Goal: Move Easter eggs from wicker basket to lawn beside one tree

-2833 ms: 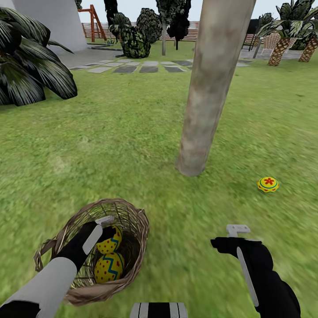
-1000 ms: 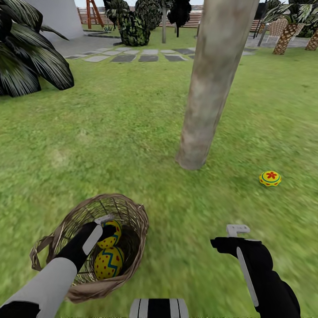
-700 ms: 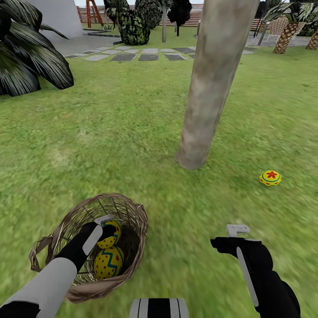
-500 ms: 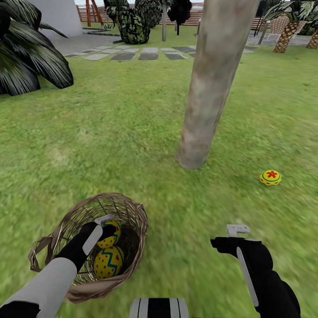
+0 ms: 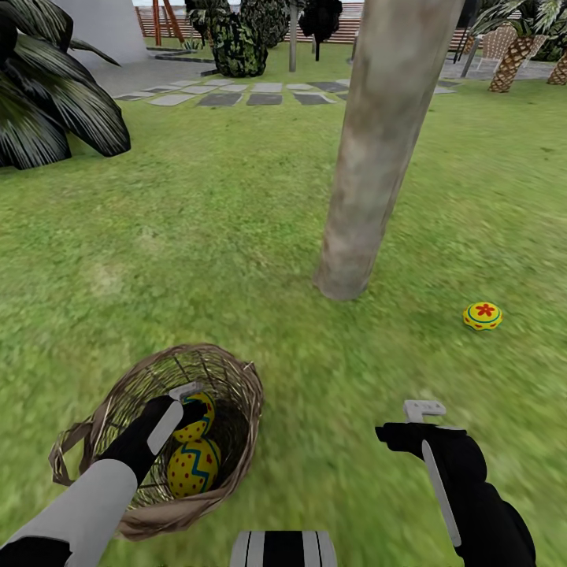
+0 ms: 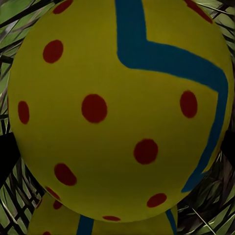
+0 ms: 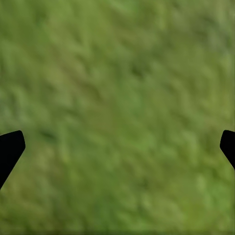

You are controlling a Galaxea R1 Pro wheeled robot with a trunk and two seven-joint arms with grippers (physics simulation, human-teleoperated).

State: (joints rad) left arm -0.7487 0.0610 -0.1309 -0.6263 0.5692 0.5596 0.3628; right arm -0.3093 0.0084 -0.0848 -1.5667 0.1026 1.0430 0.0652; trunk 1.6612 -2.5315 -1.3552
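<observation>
- The lawn (image 5: 197,236) is stretching round the tree (image 5: 378,150), with one Easter egg (image 5: 482,316) lying on the grass near its trunk.
- The wicker basket (image 5: 228,386) is sitting before the robot, holding two eggs.
- The left gripper (image 5: 191,404) is reaching inside at the upper egg (image 6: 117,112); I cannot tell whether its fingers are pinching it.
- The right gripper (image 7: 117,147) is hovering, fingers spread, over grass.
- Risk: lifting on an unsure grip could be dropping the egg back, or snagging and tipping the basket.

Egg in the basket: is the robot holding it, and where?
Probably: the left end effector is at the upper egg's sides inside the wicker basket; contact isn't clear. The right end effector is open, holding nothing.
</observation>
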